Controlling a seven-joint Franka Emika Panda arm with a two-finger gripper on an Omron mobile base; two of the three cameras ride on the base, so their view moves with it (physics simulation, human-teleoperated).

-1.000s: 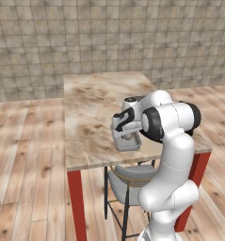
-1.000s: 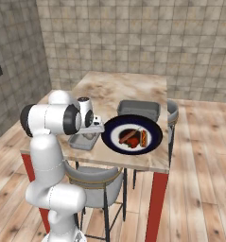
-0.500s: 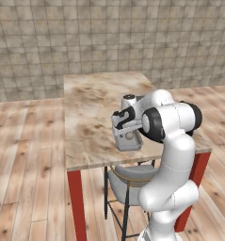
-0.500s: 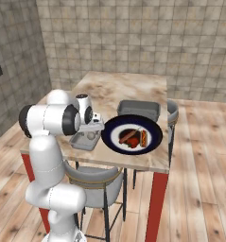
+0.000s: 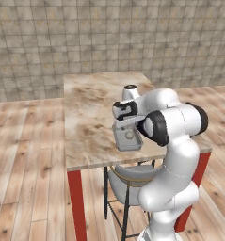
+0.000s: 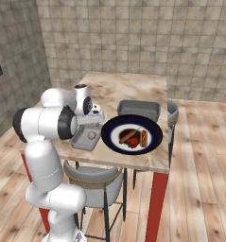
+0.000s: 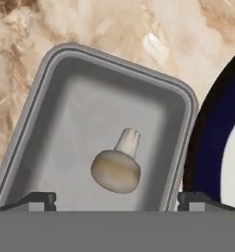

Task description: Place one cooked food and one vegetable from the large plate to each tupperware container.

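Note:
A pale mushroom lies loose in the near tupperware container, a grey tray, cap towards me. My gripper hangs just above it, open, its fingertips spread wide over the tray's sides. From the right base view the gripper is over that container, which sits left of the large plate. On the plate lie a brown sausage, a red piece and an orange-brown piece. The second tupperware container stands behind the plate. The left base view has the gripper over the tray.
The marble table on red legs has bare room at its far left. A grey stool is tucked under the near edge and another seat stands at the right side. The plate's navy rim nearly touches the tray.
The jaws have spread from partly shut to wide open, and the mushroom now lies free in the near tray. The hand has lifted slightly.

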